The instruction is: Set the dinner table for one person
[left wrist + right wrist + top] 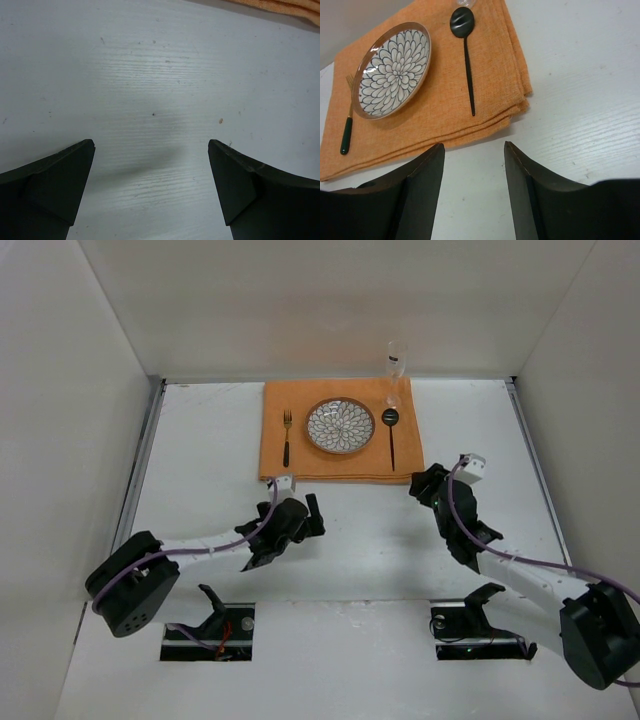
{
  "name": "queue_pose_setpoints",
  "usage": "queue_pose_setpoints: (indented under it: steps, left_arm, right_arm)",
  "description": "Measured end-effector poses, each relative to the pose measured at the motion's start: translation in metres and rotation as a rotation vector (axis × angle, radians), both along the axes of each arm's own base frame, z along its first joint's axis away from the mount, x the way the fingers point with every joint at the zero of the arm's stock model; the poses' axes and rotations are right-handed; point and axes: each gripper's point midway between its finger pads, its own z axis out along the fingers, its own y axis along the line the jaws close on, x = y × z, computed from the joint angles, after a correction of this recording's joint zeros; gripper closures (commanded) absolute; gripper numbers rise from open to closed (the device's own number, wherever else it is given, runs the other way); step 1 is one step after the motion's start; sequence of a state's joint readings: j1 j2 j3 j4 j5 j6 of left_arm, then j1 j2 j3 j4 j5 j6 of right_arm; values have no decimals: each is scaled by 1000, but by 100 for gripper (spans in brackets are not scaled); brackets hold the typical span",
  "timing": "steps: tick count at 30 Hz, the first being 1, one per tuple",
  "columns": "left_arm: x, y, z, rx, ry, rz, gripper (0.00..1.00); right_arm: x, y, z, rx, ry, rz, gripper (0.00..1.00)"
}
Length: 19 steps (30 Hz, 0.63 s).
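From above, the white surface (380, 540) fills the floor of a plain white three-walled enclosure (340, 300), with thin metal rails along its left (140, 470) and right (530, 460) edges. It reaches from the arm bases at the near edge to the back wall. An orange cloth (340, 468) lies at the far middle of it. On the cloth sit a patterned plate (340, 426), a fork (287, 437) to its left and a dark spoon (391, 435) to its right. A clear glass (395, 370) stands at the cloth's far right corner. The left gripper (318, 515) hangs over bare surface just short of the cloth's near edge. The right gripper (420, 485) is near the cloth's near right corner. Two rectangular slots (210, 625) are cut into the near strip.

In the left wrist view, the left gripper (151, 150) has its fingers (55, 185) spread as wide as they go, with nothing between them. Below lies only grained, lightly speckled surface (160, 75). A sliver of cloth (290, 7) shows at the top right corner.

In the right wrist view, the right gripper (474, 150) stands partly open and holds nothing. Its fingers (420, 190) frame bare surface (580, 100) just short of the folded cloth (440, 105). Beyond are the plate (394, 70), the spoon (466, 50) and the fork (347, 125).
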<state>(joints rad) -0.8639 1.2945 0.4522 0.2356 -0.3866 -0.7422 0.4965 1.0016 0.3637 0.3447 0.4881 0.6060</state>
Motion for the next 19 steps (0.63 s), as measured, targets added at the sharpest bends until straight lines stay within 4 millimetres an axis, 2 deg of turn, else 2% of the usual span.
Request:
queue_pose_setpoints:
  steps: [11, 19]
  left_arm:
    - [-1, -12, 0, -52, -42, -15, 0]
    - [2, -8, 2, -43, -52, 2, 0]
  right_arm:
    - [1, -7, -1, -6, -4, -29, 41]
    - [0, -7, 9, 10, -32, -29, 40]
